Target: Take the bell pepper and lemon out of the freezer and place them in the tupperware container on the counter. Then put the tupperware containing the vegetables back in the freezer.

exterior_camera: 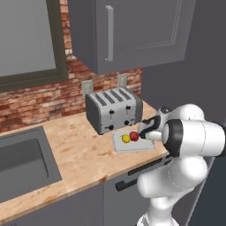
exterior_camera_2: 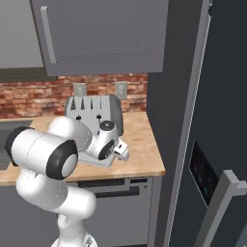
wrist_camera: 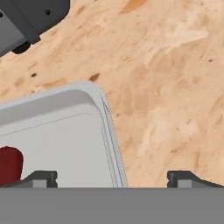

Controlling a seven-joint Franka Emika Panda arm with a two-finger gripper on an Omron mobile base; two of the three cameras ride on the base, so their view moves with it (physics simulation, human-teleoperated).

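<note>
The tupperware container [exterior_camera: 142, 145] lies on the counter [exterior_camera: 79, 150] just in front of the toaster. Inside it the yellow lemon [exterior_camera: 126, 138] and the red bell pepper [exterior_camera: 134, 136] sit side by side, touching. My gripper [exterior_camera: 142, 132] hovers low over the tray's right end, right beside the pepper. In the hand view my gripper [wrist_camera: 112, 179] is open, with its fingertips [wrist_camera: 41, 178] wide apart over the tupperware container's rim [wrist_camera: 105, 113], which runs between them. The bell pepper [wrist_camera: 8, 164] shows outside the left tip. The freezer [exterior_camera_2: 183, 120] stands right of the counter.
A silver toaster [exterior_camera: 114, 109] stands close behind the tray, its corner [wrist_camera: 30, 17] near the hand. A sink [exterior_camera: 22, 163] is sunk into the counter at the left. Grey wall cabinets [exterior_camera: 132, 31] hang overhead. Bare counter [wrist_camera: 166, 87] lies beside the tray.
</note>
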